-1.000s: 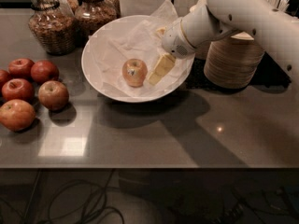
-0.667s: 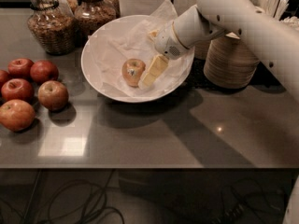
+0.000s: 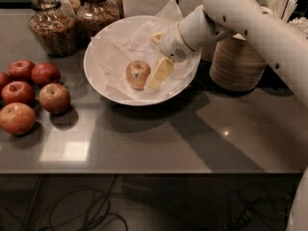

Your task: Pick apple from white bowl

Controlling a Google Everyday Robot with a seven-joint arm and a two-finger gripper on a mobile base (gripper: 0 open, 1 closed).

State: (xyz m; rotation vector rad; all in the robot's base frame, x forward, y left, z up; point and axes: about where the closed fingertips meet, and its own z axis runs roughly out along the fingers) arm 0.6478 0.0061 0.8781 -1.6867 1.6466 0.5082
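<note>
End effector (image 3: 155, 60) sits farther left inside the white bowl (image 3: 103, 76) than a moment ago, fingers seemingly spread, one pad (image 3: 160, 73) now just beside the apple (image 3: 137, 74), which lies on the bowl's paper (image 3: 124, 42); the grasp looks close.

One gripper (image 3: 153, 61) in one bowl (image 3: 95, 73), seven apples (image 3: 137, 74).
</note>
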